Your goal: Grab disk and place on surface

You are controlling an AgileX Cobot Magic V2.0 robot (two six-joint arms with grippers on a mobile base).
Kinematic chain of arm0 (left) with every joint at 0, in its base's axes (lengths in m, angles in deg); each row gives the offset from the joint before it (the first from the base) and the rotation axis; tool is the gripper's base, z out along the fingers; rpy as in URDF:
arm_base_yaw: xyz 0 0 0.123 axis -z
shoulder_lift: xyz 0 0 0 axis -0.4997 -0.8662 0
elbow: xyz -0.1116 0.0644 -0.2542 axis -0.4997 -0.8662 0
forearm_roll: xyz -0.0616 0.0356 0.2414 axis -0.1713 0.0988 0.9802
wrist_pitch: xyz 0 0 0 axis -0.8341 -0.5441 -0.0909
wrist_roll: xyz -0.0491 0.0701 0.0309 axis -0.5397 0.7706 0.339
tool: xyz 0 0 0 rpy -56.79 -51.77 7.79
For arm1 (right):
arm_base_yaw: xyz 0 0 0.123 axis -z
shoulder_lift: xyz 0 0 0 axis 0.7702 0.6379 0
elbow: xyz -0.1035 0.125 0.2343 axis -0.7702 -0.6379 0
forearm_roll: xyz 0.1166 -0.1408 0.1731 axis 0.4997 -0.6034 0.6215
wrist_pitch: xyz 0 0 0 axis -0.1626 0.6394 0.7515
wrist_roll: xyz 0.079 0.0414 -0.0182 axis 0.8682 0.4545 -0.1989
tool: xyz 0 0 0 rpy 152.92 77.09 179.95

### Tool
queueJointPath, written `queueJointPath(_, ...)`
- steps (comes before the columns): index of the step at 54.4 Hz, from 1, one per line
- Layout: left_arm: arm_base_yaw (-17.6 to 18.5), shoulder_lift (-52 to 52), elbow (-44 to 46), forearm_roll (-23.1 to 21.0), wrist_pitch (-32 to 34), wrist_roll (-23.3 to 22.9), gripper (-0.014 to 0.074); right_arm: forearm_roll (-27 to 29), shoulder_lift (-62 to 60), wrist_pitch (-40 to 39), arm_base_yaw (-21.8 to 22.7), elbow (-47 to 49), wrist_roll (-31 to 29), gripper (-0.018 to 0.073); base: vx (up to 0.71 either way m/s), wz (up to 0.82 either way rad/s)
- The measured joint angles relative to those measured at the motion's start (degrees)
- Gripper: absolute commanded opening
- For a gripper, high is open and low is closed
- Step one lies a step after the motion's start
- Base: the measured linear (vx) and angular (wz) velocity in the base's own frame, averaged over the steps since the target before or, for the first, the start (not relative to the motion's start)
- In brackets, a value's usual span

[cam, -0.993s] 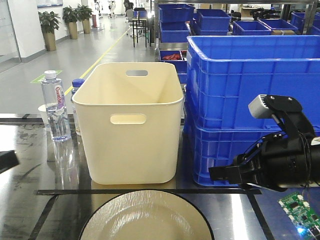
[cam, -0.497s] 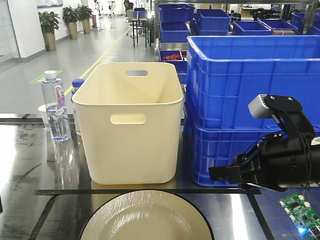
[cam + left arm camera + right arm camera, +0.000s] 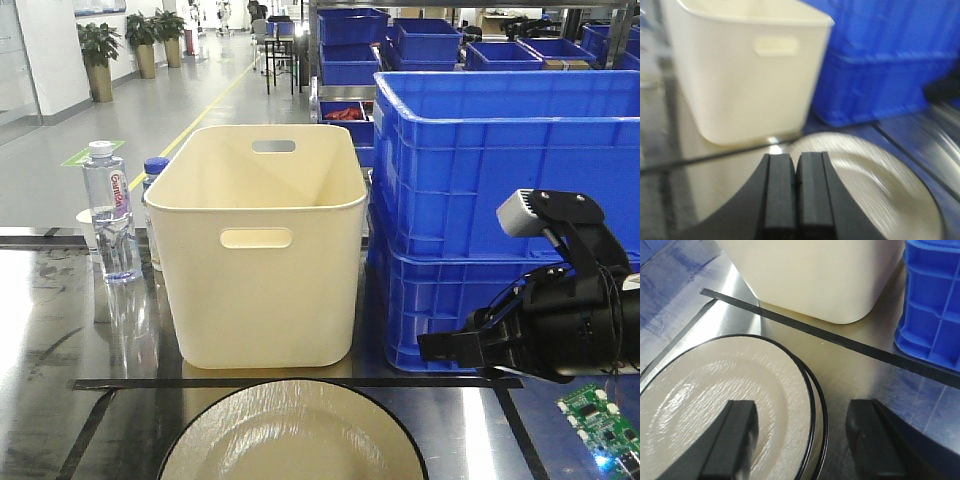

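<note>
Beige disk (image 3: 725, 410) flat on glossy surface (image 3: 865, 375) | right gripper (image 3: 805, 440) spread wide well above the table, off to the disk's right | left gripper (image 3: 796, 192) closed, empty

disk (image 3: 292, 436) before bin (image 3: 258, 250), crates (image 3: 500, 210) right

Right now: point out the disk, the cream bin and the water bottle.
disk (image 3: 715, 400): right wrist view, dished centre.
cream bin (image 3: 255, 290): front view, front wall below the handle slot.
water bottle (image 3: 108, 215): front view, labelled body.
</note>
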Motion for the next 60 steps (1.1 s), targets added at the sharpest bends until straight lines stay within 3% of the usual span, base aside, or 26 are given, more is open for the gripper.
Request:
queueJointPath(3, 0.0, 1.09, 0.0, 3.25, 3.47, -4.45, -0.0001, 0.0, 0.0, 0.0, 0.0, 0.0, 0.0, 0.0457, 0.0, 0.0)
queueJointPath(15, 0.69, 8.11, -1.39, 31.03, 7.42, -40.88, -0.0001, 0.0, 0.0, 0.0, 0.0, 0.0, 0.0, 0.0457, 0.0, 0.0)
queueJointPath(19, 2.31, 11.77, -4.81, 36.93, 9.26, -47.35, -0.0001, 0.0, 0.0, 0.0, 0.0, 0.0, 0.0, 0.0457, 0.0, 0.0)
queueJointPath(23, 4.32, 16.54, -10.24, 40.51, 13.05, -49.8, -0.0001, 0.0, 0.0, 0.0, 0.0, 0.0, 0.0, 0.0457, 0.0, 0.0)
queueJointPath(32, 7.76, 28.2, -23.98, 47.81, 25.8, -50.68, -0.0001, 0.0, 0.0, 0.0, 0.0, 0.0, 0.0, 0.0457, 0.0, 0.0)
queueJointPath(40, 8.17, 34.73, -34.43, 54.96, 29.53, -50.68, -0.0001, 0.0, 0.0, 0.0, 0.0, 0.0, 0.0, 0.0457, 0.0, 0.0)
queueJointPath(48, 8.17, 35.21, -42.55, 56.32, 29.9, -50.68, -0.0001, 0.0, 0.0, 0.05, 0.0, 0.0, 0.0, 0.0457, 0.0, 0.0)
queueJointPath(60, 8.17, 35.21, -43.28, 56.55, 28.26, -50.68, -0.0001, 0.0, 0.0, 0.05, 0.0, 0.0, 0.0, 0.0457, 0.0, 0.0)
